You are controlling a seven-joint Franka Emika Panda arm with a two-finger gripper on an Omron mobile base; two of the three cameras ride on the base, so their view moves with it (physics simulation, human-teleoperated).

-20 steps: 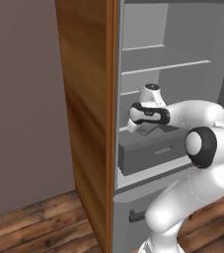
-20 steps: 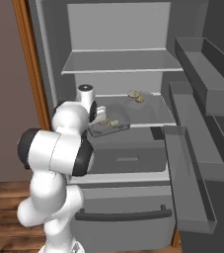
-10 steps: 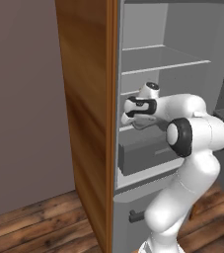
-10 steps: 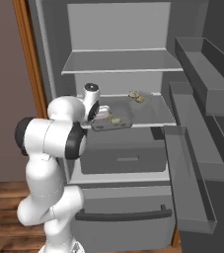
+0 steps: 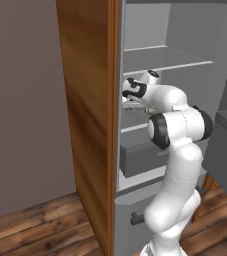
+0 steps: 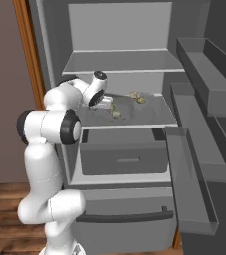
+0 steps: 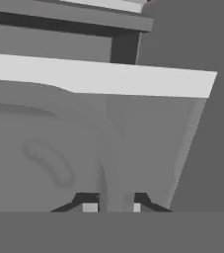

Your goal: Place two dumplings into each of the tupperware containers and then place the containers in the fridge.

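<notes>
A: In the left base view, what is the risk you see?

B: The gripper (image 5: 130,102) is inside the fridge (image 5: 185,65), very close to its wood-panelled side (image 5: 87,115). It pinches the near rim of a tupperware container (image 5: 135,105) on the middle shelf. If the container is not fully on the shelf when the fingers let go, I think it can tip and fall down. The arm is folded tightly, elbow low and forearm going up and left, so a fast pull back can also hit the door frame.

A: And the right base view?

B: Here the container (image 6: 107,110) lies on the middle shelf (image 6: 149,115), with dumplings (image 6: 115,113) inside it. A second pair of dumplings (image 6: 137,97) sits further back and right; I cannot tell its container clearly. The gripper (image 6: 103,103) is at the left near edge of the front container, the wrist turned downward. A push too far can knock the front container into the back one. The open door shelves (image 6: 194,164) on the right are well apart from the arm.

A: Does the hand view say something about the grip?

B: Yes. The two finger tips (image 7: 90,207) stand almost together, with the thin container wall (image 7: 114,188) between them, so the gripper is closed on the rim. The grip is on a thin edge only, so I judge it can slip if the hand twists. The pale shelf edge (image 7: 98,76) runs across above.
</notes>
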